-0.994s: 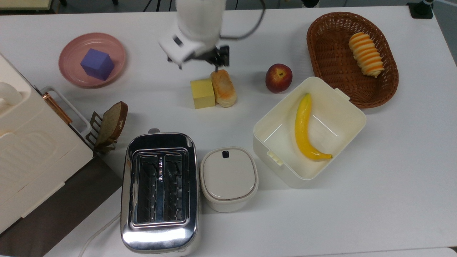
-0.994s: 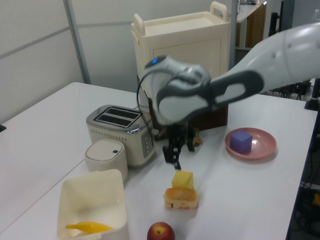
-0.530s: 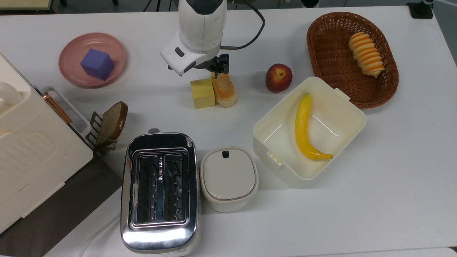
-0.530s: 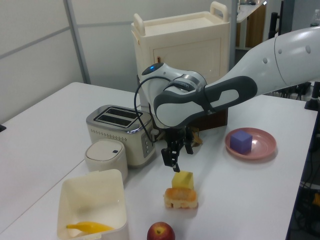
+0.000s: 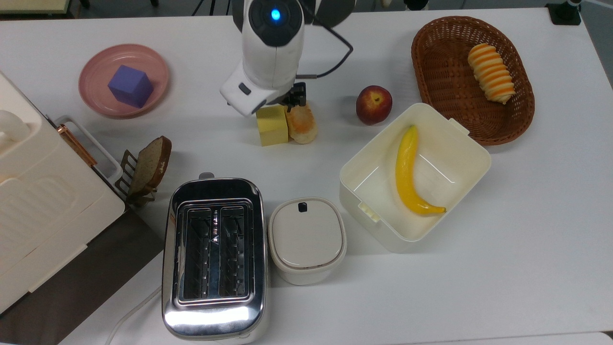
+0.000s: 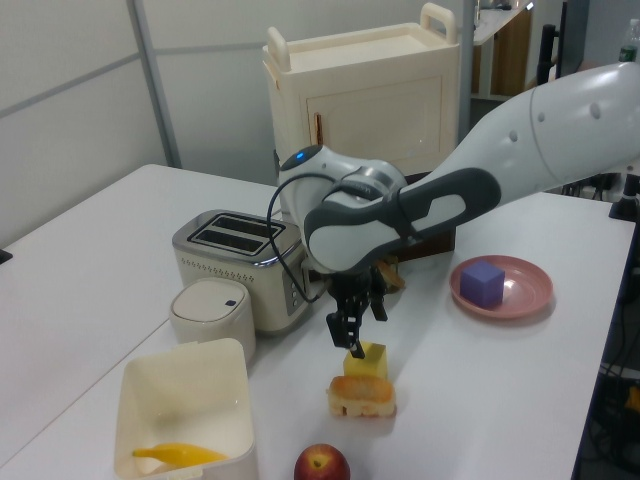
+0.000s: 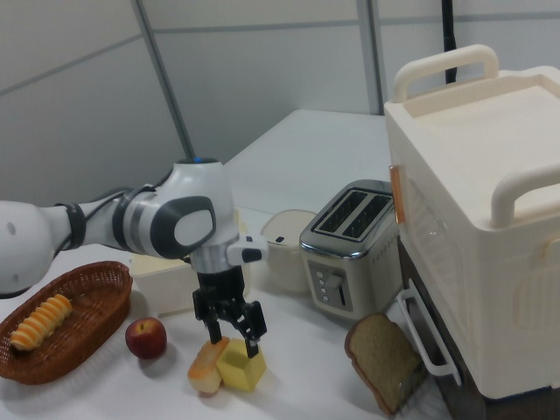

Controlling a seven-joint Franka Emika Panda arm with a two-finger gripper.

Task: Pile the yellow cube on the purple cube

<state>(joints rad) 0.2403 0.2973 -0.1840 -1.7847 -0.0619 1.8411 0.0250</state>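
Note:
The yellow cube (image 5: pixel 272 126) rests on the white table, touching a golden-brown bread roll (image 5: pixel 302 124) on the top view's right. The purple cube (image 5: pixel 130 86) lies in a pink plate (image 5: pixel 96 96) at the top view's far left. My gripper (image 7: pixel 233 340) hangs open just above the yellow cube (image 7: pixel 241 368), one finger over each side of it and nothing between them. The left view has the gripper (image 6: pixel 355 326) directly over the cube (image 6: pixel 368 360), with the roll (image 6: pixel 362 397) in front. From above, the white wrist (image 5: pixel 261 91) covers the cube's far edge.
A red apple (image 5: pixel 374 105) lies right of the roll. A cream box (image 5: pixel 474 143) holds a banana (image 5: pixel 408 167); a wicker basket (image 5: pixel 431 81) holds a striped roll. A toaster (image 5: pixel 214 258), a lidded pot (image 5: pixel 306 239), a bread slice (image 5: pixel 151 165) and a cream cabinet (image 5: pixel 38 206) fill the near-left.
The arm has moved toward the yellow cube and come lower, so the gripper now hangs right over it. Cubes, roll and plate have not moved.

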